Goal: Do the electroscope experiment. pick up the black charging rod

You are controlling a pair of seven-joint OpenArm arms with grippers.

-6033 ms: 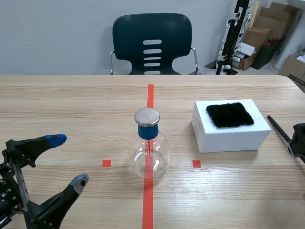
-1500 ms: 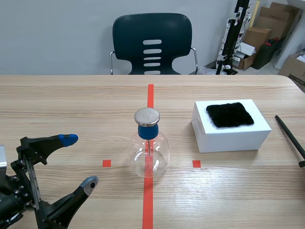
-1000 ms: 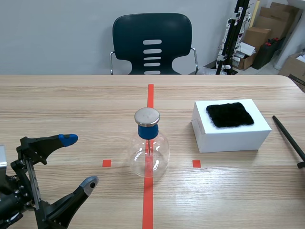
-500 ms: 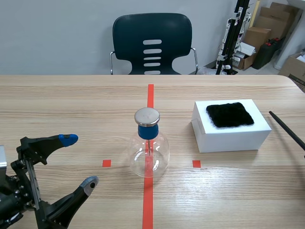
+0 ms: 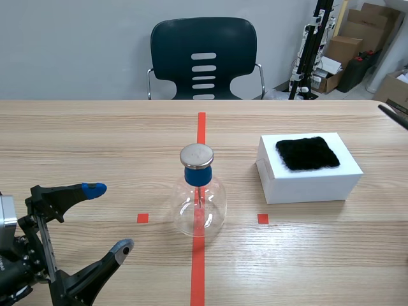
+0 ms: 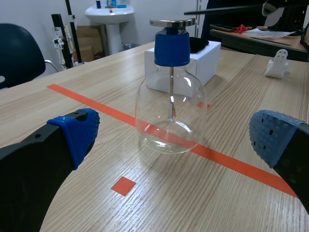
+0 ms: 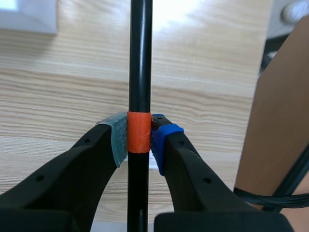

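The black charging rod [image 7: 140, 58] is pinched between the pads of my right gripper [image 7: 139, 135], which is shut on it at an orange tape band [image 7: 139, 126]. The rod hangs above the wooden table. In the scene view only the rod's end [image 5: 394, 115] shows, at the right edge, raised beyond the white box [image 5: 306, 182]. The left wrist view shows the rod [image 6: 222, 8] lying level high behind the flask. The glass electroscope flask [image 5: 199, 199] with blue collar and metal cap stands on the red line. My left gripper [image 5: 109, 217] rests open at the near left, with the flask [image 6: 170, 111] ahead of it.
The white box carries a black fur cloth [image 5: 307, 153] on top. A dark chair [image 5: 204, 57] stands behind the table, cardboard boxes [image 5: 357, 38] at the back right. A small white object [image 6: 277, 67] sits on the table beyond the box. The table's edge [image 7: 258, 106] is near the right gripper.
The rod has risen off the table by the box and swung up toward the far right edge of the scene. The left gripper has barely shifted.
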